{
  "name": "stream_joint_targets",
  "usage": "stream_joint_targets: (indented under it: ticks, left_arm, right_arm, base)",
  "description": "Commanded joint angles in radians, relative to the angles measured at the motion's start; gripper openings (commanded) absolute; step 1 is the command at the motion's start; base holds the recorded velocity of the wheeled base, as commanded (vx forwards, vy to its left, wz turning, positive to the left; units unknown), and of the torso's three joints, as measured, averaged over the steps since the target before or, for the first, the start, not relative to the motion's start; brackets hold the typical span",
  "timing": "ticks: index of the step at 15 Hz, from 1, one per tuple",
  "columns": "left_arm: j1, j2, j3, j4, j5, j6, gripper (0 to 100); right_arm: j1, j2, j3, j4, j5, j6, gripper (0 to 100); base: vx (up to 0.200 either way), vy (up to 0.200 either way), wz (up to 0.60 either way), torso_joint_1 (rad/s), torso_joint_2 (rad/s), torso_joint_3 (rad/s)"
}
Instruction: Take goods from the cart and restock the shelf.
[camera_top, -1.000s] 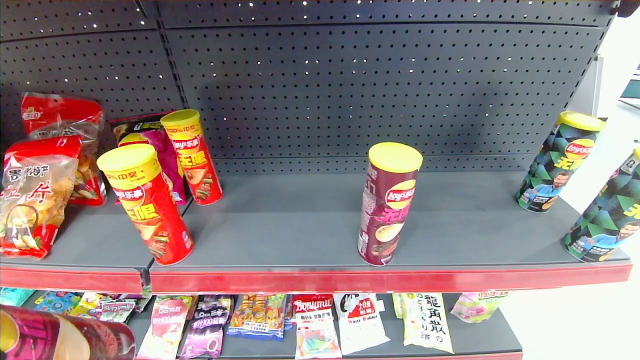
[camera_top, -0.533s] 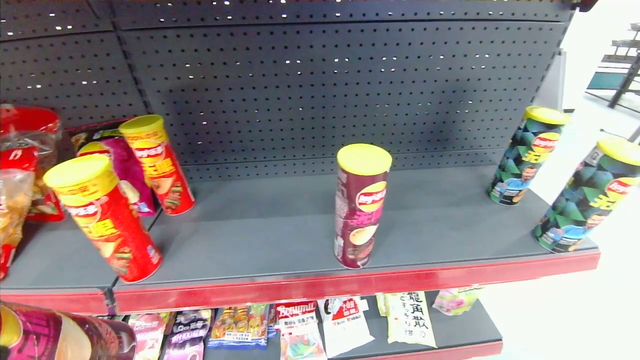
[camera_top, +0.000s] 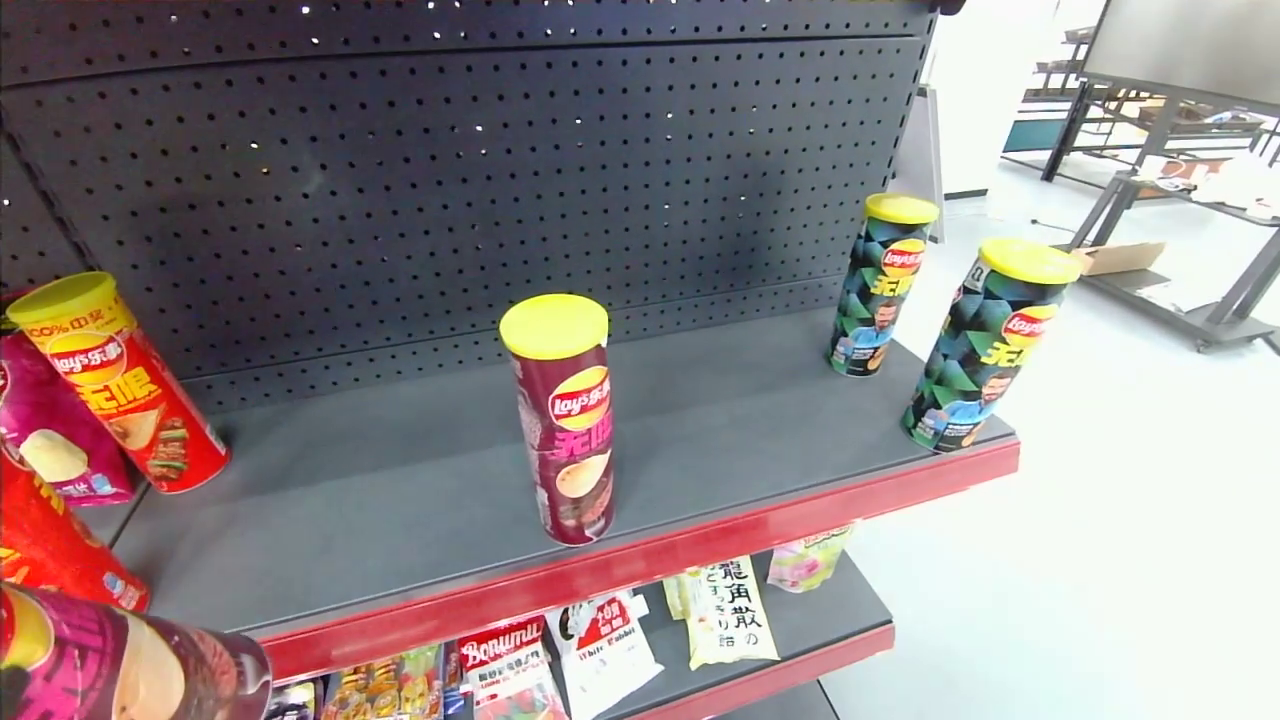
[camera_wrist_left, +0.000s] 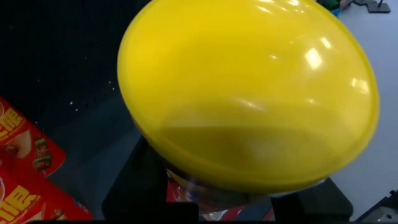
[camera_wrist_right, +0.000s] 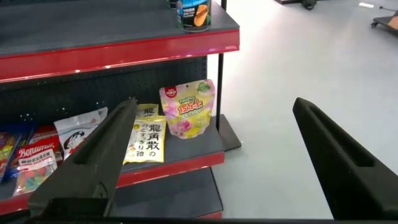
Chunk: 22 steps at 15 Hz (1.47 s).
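Shelf front, can between left fingers

1. This is a shop, or a mock-up of one. A retail shelf with a grey deck and a red front lip spans the head view.
2. Behind it stands a dark perforated back panel, the kind used in store fittings.
3. Tall crisp cans stand upright and well apart on the deck: a maroon can near the middle, green-patterned cans at 3 o'clock, and a red can at 9 o'clock.
4. A lower shelf at 6 o'clock holds snack packets.
5. At 2 o'clock is a pale floor with metal-framed tables and a cardboard box.
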Motion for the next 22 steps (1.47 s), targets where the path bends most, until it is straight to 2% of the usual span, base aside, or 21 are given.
stream_joint_targets:
  ticks: [1,4,8,10,12,13,14,15,16,17,18,20,22]
  left_arm:
    - [0.0,0.093,-0.039,-0.003,0.012,-0.002,0]
    - [0.0,0.2,-0.056,-0.056,0.032,-0.003,0]
    - [-0.007,0.458,-0.059,-0.219,0.024,0.0,0]
    - [-0.058,0.541,-0.062,-0.291,0.027,-0.005,0]
    - [-0.104,0.662,-0.067,-0.411,0.032,-0.005,0]
    - [-0.158,0.72,-0.062,-0.481,0.062,-0.003,0]
    - [-0.207,0.795,-0.068,-0.563,0.124,-0.008,0]
    - [-0.217,0.845,-0.08,-0.61,0.148,-0.011,0]
    - [-0.222,0.887,-0.105,-0.636,0.151,-0.019,0]
    - [-0.268,0.963,-0.177,-0.635,0.153,-0.042,0]
    - [-0.277,0.999,-0.212,-0.636,0.154,-0.054,0]
    - [-0.291,1.134,-0.352,-0.642,0.156,-0.06,0]
    - [-0.32,1.225,-0.436,-0.644,0.156,-0.062,0]
  right_arm:
    - [0.001,0.001,0.0,0.0,0.0,0.0,100]
    - [0.001,0.0,0.0,0.0,0.0,0.0,100]
    - [0.001,0.0,0.0,0.0,0.0,0.0,100]
    - [0.001,0.0,0.0,0.0,0.0,0.0,100]
    - [0.001,0.0,0.0,0.0,0.0,0.0,100]
    - [0.001,0.0,0.0,0.0,0.0,0.0,100]
    - [0.001,0.0,0.0,0.0,0.0,0.0,100]
    - [0.001,0.0,0.0,0.0,0.0,0.0,100]
    - [0.001,0.0,0.0,0.0,0.0,0.0,100]
    - [0.001,0.0,0.0,0.0,0.0,0.0,100]
    - [0.001,0.0,0.0,0.0,0.0,0.0,100]
    - [0.001,0.0,0.0,0.0,0.0,0.0,100]
    - [0.001,0.0,0.0,-0.002,0.0,0.0,100]
  base:
    - [0.0,0.0,0.0,0.0,0.0,0.0]
    - [0.0,0.0,0.0,0.0,0.0,0.0]
    - [0.0,0.0,0.0,0.0,0.0,0.0]
    - [0.0,0.0,0.0,0.0,0.0,0.0]
    - [0.0,0.0,0.0,0.0,0.0,0.0]
    - [0.0,0.0,0.0,0.0,0.0,0.0]
    - [0.0,0.0,0.0,0.0,0.0,0.0]
    - [0.0,0.0,0.0,0.0,0.0,0.0]
    - [0.0,0.0,0.0,0.0,0.0,0.0]
    - [0.0,0.0,0.0,0.0,0.0,0.0]
    - [0.0,0.0,0.0,0.0,0.0,0.0]
    - [0.0,0.0,0.0,0.0,0.0,0.0]
    - [0.0,0.0,0.0,0.0,0.0,0.0]
